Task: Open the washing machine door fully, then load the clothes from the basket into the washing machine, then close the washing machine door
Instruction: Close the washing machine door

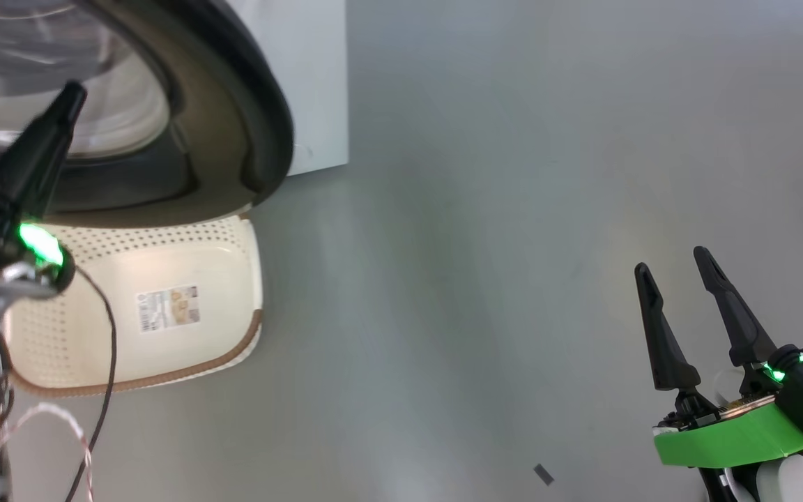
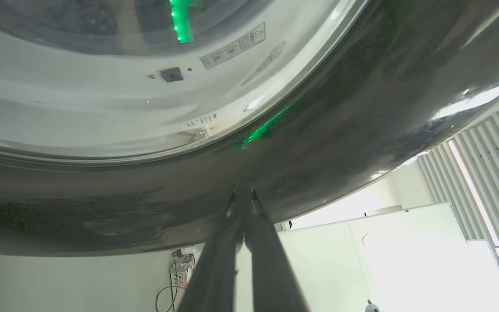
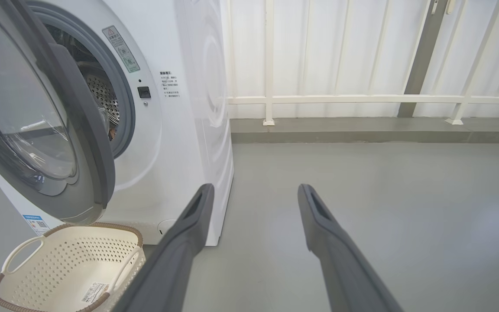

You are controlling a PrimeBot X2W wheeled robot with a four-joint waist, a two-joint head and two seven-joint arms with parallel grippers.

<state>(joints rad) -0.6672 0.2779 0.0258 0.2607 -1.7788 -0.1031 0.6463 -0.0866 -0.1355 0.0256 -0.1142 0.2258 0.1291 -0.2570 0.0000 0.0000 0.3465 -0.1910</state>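
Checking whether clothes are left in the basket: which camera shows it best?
Right wrist view: the basket sits almost in full, both handles and its bare bottom showing. The head view looks down into it too, but the door covers its far end.

Head looks down; left wrist close to door (image 2: 340, 143) (right farther); 3 views share it.

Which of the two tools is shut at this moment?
The left tool, closed tight with its tips at the black rim of the washing machine door. The right tool stands wide open over the floor, away from the door.
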